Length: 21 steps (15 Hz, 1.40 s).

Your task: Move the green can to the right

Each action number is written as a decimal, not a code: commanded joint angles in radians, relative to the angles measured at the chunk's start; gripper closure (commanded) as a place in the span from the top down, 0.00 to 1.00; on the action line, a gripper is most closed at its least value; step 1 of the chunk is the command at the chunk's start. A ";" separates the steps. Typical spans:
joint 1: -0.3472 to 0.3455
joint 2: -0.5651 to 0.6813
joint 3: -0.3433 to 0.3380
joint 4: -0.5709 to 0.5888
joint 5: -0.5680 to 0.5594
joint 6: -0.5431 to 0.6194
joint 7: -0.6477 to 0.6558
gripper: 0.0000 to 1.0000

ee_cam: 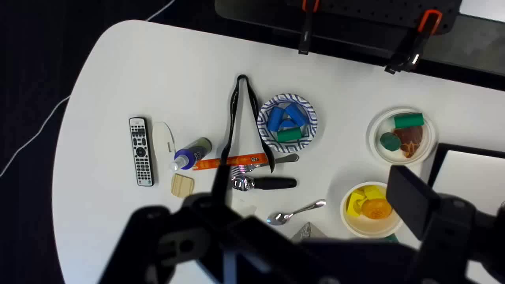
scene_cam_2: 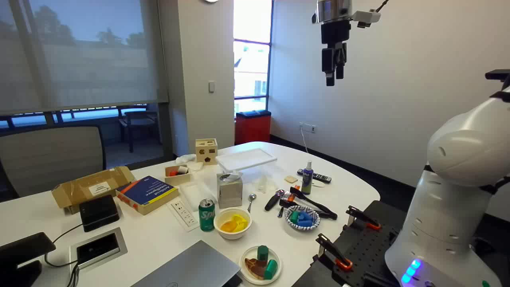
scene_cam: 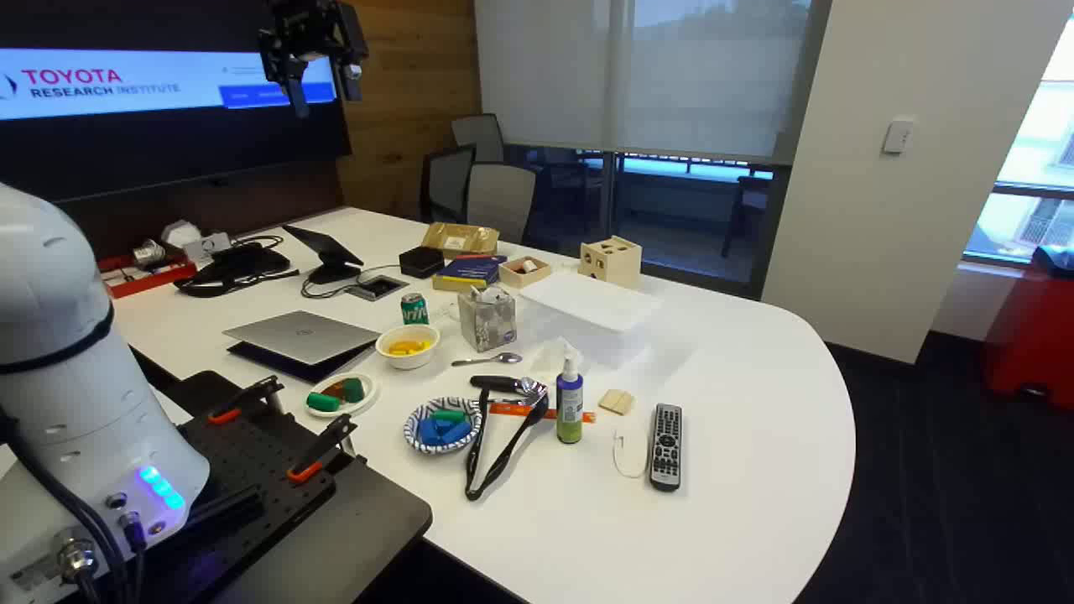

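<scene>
Can [scene_cam_2: 206,217], green, standing upright just beside the bowl [scene_cam_2: 233,236], on its far side from me (whether the two touch, I cannot tell). My gripper [scene_cam: 326,99], jaws wide apart and nothing between them, hangs well above the bowl's height. Coming down, I could clip the bowl because it sits so close, and a glancing touch high on the can might topple it toward the bowl. The can's silvery top faces straight up, its long axis vertical.
</scene>
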 commanded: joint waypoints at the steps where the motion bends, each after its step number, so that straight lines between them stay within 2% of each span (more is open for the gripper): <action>1: 0.018 0.001 -0.013 0.004 -0.007 -0.005 0.008 1.00; 3: 0.043 0.070 0.028 0.001 0.019 0.071 0.068 1.00; 7: 0.084 0.229 0.134 -0.016 0.050 0.349 0.268 1.00; 11: 0.099 0.466 0.241 0.018 0.026 0.606 0.483 1.00; 14: 0.122 0.661 0.283 0.066 -0.005 0.766 0.612 1.00; 15: 0.136 0.727 0.288 0.089 -0.026 0.809 0.657 1.00; 17: 0.178 0.859 0.271 0.143 -0.141 0.883 0.750 1.00; 19: 0.244 0.996 0.219 0.220 -0.223 0.922 0.836 1.00; 21: 0.308 1.131 0.161 0.311 -0.236 0.946 0.874 1.00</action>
